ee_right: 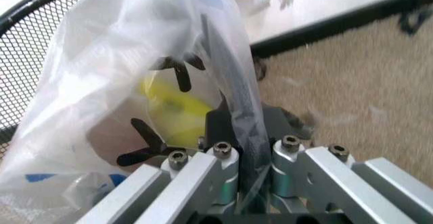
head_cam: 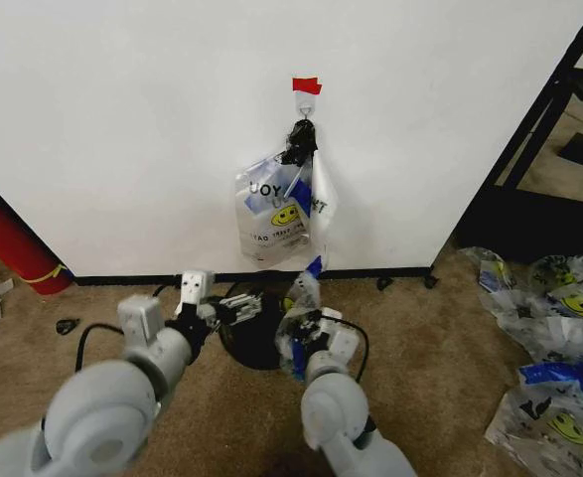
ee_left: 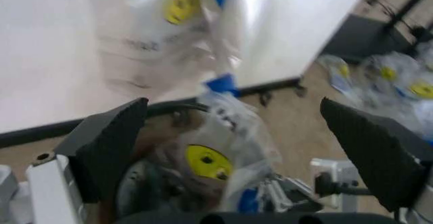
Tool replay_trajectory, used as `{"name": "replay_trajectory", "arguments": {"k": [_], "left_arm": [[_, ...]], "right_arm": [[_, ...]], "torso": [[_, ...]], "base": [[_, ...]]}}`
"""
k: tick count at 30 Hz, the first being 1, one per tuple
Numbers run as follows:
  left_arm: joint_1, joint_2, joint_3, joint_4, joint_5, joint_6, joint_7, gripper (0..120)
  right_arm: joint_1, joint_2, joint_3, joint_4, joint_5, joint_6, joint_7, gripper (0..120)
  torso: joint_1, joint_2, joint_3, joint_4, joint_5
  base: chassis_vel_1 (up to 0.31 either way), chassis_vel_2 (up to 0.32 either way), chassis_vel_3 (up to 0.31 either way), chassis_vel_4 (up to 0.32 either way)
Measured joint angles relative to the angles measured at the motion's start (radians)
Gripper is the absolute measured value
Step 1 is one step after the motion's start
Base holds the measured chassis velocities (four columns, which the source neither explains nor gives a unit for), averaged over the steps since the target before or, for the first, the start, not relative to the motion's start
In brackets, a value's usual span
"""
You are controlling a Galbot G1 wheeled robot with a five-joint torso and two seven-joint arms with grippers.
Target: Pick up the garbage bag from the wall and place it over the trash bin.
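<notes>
Garbage bag [head_cam: 299, 323]: clear plastic, marked with a yellow smiley, black lettering and blue handles. Trash bin [ee_right: 40, 41]: black mesh. Wall [head_cam: 122, 119]: white, edged by a black baseboard.

Brown carpet [head_cam: 430, 368] carries the trash bin [head_cam: 256, 343] and scattered bags [head_cam: 559, 368].

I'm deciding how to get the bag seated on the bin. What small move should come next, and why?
Probably bring the open left gripper in to take the free side of the garbage bag. The right gripper is shut on one bunched fold, and the bag hangs over the mesh rim of the trash bin with its mouth not spread around that rim.
</notes>
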Motion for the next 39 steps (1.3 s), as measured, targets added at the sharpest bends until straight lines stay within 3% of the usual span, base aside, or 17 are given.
{"name": "replay_trajectory", "arguments": {"k": [4, 9, 11, 17, 24, 32, 39], "left_arm": [[-0.116, -0.028, 0.123, 0.071, -0.062, 0.023, 0.0, 100], [-0.152, -0.059, 0.165, 0.128, -0.085, 0.035, 0.025, 100], [-0.147, -0.09, 0.171, 0.185, -0.141, 0.035, 0.062, 100], [-0.141, -0.093, 0.165, 0.18, -0.141, 0.046, 0.099, 95], [-0.236, -0.12, 0.255, 0.209, -0.147, 0.064, 0.074, 85], [-0.344, -0.186, 0.399, 0.271, -0.169, 0.089, -0.012, 84], [-0.369, -0.218, 0.449, 0.305, -0.167, 0.088, -0.032, 65]], "right_arm": [[-0.028, -0.016, 0.002, 0.019, -0.061, 0.03, -0.03, 0], [-0.049, -0.04, 0.012, 0.048, -0.068, 0.031, -0.032, 0], [-0.074, -0.074, 0.023, 0.084, -0.066, 0.018, -0.028, 0], [-0.078, -0.097, 0.026, 0.091, -0.063, 0.007, -0.02, 0], [-0.077, -0.097, 0.026, 0.089, -0.091, 0.006, -0.019, 0], [-0.085, -0.102, 0.04, 0.082, -0.112, 0.008, -0.019, 0], [-0.085, -0.105, 0.047, 0.079, -0.112, 0.008, -0.017, 0]], "torso": [[0.0, 0.0, 0.0, 0.0, 0.0], [0.0, 0.0, 0.0, 0.0002, 0.0], [0.0, 0.0, 0.0, 0.0002, 0.0], [0.0, 0.0, 0.0, 0.0006, 0.0], [0.0, 0.0, 0.0, 0.0001, 0.0], [0.0, 0.0, 0.0, 0.0, -0.0001], [0.0, 0.0, 0.0, 0.0004, 0.0]], "base": [[0.0, 0.0, 0.0, 0.0], [0.0, 0.0, 0.0, 0.0], [0.0, 0.0, 0.0, 0.0], [0.0, 0.0, 0.0, 0.0], [0.0, 0.0, 0.0, 0.0], [0.0, 0.0, 0.0, 0.0], [0.0, 0.0, 0.0, 0.0]]}}
